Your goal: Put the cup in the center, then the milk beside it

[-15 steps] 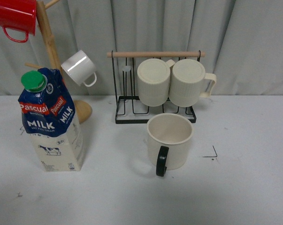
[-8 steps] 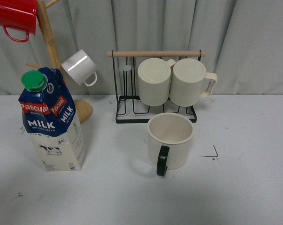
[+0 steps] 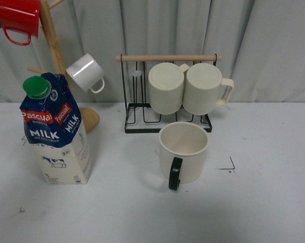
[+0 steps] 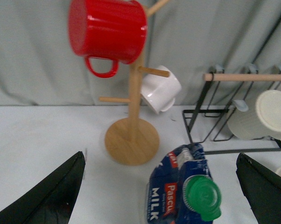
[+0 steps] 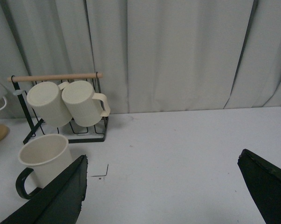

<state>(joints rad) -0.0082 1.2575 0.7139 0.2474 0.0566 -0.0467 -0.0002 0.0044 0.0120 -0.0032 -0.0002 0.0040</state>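
The cup, cream-white with a black loop handle turned toward me, stands upright on the white table just in front of the wire rack. The milk, a blue-topped carton with a green cap, stands at the left of the table. My left gripper hangs open short of the milk, its dark fingers wide apart. My right gripper is open over bare table, with the cup off to one side beyond one finger. Neither gripper holds anything.
A wooden mug tree at the back left carries a red mug and a small white mug. A black wire rack holds two ribbed cream mugs. A grey curtain closes the back. A small black corner mark lies right of the cup.
A dark sliver has come in at the top left edge of the front view. The cup and the milk have not moved.
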